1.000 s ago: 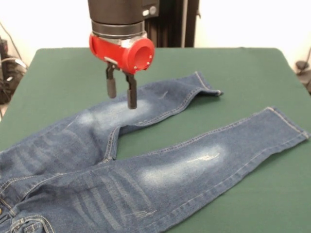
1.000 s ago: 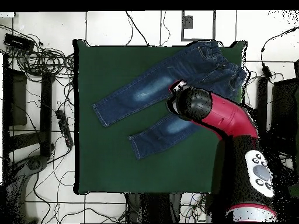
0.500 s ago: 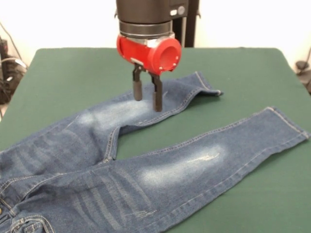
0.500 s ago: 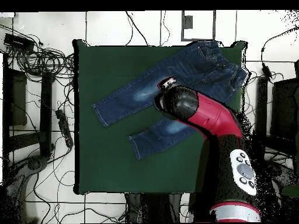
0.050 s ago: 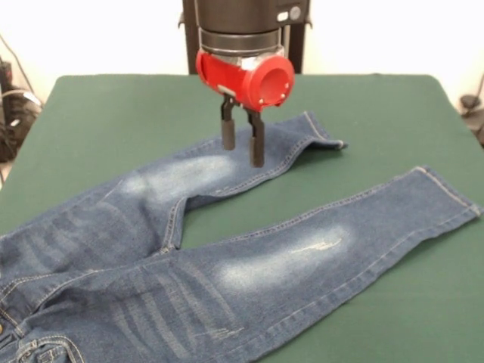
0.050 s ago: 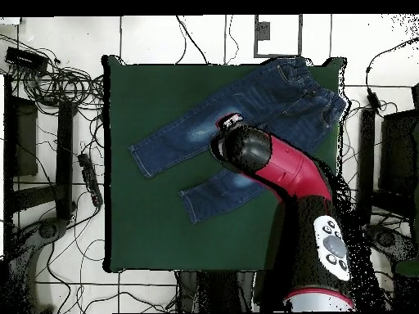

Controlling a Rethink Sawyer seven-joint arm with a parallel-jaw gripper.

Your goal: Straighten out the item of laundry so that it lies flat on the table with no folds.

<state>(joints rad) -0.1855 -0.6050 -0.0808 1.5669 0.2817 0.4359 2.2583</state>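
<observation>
The item of laundry, a pair of blue jeans (image 5: 249, 265), lies spread on the green table (image 5: 98, 113). Its waistband is at the near left corner and both legs run out to the right. The far leg's hem (image 5: 325, 140) looks slightly turned over. My gripper (image 5: 242, 150) hangs high above the gap between the legs, open with nothing between its fingers. In the overhead view the jeans (image 6: 204, 123) run diagonally from the table's (image 6: 147, 229) top right. There the arm's red and black head (image 6: 245, 151) covers the gripper and part of one leg.
Tangled cables (image 6: 49, 82) and a power strip (image 6: 92, 181) lie on the floor left of the table. A bare green surface surrounds the jeans on the far side (image 5: 378, 98) and the near right (image 5: 423, 302).
The gripper has travelled toward the hem end of the trouser legs, rightward in the front view, staying open and above the cloth. The jeans have not moved.
</observation>
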